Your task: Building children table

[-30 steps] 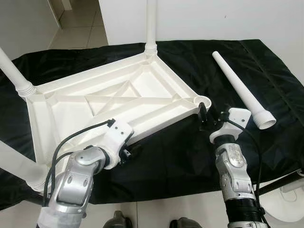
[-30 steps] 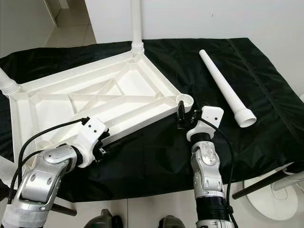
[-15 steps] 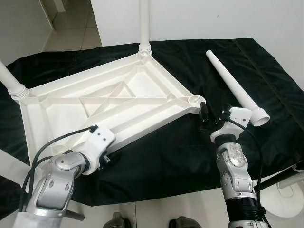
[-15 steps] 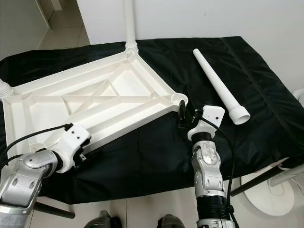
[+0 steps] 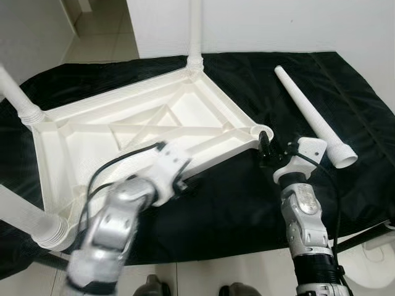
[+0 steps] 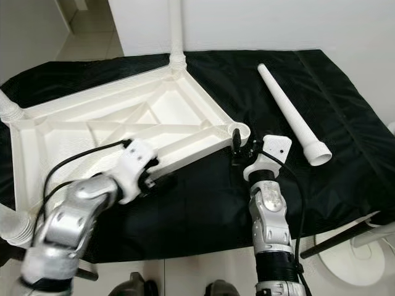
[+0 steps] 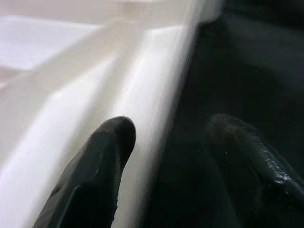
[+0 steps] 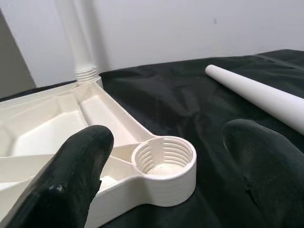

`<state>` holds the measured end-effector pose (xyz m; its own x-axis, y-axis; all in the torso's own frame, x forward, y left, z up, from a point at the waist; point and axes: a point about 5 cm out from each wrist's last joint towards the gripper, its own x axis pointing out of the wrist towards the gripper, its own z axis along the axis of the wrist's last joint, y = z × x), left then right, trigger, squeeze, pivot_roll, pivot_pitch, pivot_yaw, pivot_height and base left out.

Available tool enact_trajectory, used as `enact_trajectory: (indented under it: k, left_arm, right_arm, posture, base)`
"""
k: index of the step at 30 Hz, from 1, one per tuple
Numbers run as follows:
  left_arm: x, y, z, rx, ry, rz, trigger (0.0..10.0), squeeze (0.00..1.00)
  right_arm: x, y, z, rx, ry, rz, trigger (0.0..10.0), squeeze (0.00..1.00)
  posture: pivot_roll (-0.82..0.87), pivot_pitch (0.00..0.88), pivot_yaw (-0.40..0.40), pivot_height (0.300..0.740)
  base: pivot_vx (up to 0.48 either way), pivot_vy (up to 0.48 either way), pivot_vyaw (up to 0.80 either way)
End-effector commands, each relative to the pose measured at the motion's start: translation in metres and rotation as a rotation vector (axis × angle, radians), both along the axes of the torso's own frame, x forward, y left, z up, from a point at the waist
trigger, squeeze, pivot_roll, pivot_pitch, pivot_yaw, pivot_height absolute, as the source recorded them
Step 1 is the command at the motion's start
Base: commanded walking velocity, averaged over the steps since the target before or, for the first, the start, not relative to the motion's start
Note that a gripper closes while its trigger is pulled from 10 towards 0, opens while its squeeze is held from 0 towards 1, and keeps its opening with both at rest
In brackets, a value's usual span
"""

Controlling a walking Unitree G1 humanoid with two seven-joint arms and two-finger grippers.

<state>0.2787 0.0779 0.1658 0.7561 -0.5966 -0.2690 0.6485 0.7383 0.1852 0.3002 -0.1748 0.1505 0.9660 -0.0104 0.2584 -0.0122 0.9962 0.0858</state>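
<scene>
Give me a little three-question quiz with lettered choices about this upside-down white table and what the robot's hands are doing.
1. Where does the loose leg lie?
A. On the black cloth by the right hand
B. On the floor
C. Inside the tabletop

2. How many legs are already fitted to the tabletop?
A. One
B. Three
C. Four

3. What state is the corner socket by the right hand in?
A. Empty
B. Holding a leg
C. Capped

Answers: 1 A, it rests on the black cloth beyond the right hand. 2 B, three legs stand at corners. 3 A, the right wrist view shows its bare threads.
</scene>
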Motion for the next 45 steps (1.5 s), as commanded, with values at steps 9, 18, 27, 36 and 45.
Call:
enact_trajectory:
  k: [9,18,27,36,45]
  left_arm:
    - [0.027,-0.027,-0.014,0.052,0.003,0.056,10.0,0.0]
    - [0.034,-0.045,-0.018,0.07,0.009,0.008,10.0,0.0]
    - [0.042,-0.048,-0.022,0.081,0.031,0.048,4.0,0.0]
    - [0.048,-0.04,-0.024,0.092,0.021,0.059,0.0,0.0]
    - [0.046,-0.029,-0.026,0.117,0.01,0.039,0.0,0.0]
  right_arm:
    - [-0.002,-0.001,0.0,0.01,-0.005,-0.025,10.0,0.0]
    - [-0.003,-0.003,0.0,0.013,-0.006,-0.037,10.0,0.0]
    - [-0.001,-0.002,0.001,0.013,-0.007,-0.034,10.0,0.0]
    - [0.0,0.0,0.0,0.018,-0.006,-0.03,10.0,0.0]
    - [0.001,0.0,-0.001,0.022,-0.005,-0.032,10.0,0.0]
  posture:
    - [-0.14,0.052,0.059,0.74]
    - [-0.15,0.056,0.058,0.74]
    - [-0.15,0.059,0.054,0.74]
    - [-0.14,0.062,0.054,0.74]
    - [-0.14,0.063,0.061,0.74]
  base:
    - [0.0,0.0,0.0]
    - [0.0,0.0,0.0]
    - [0.0,0.0,0.0]
    - [0.0,0.0,0.0]
    - [0.0,0.0,0.0]
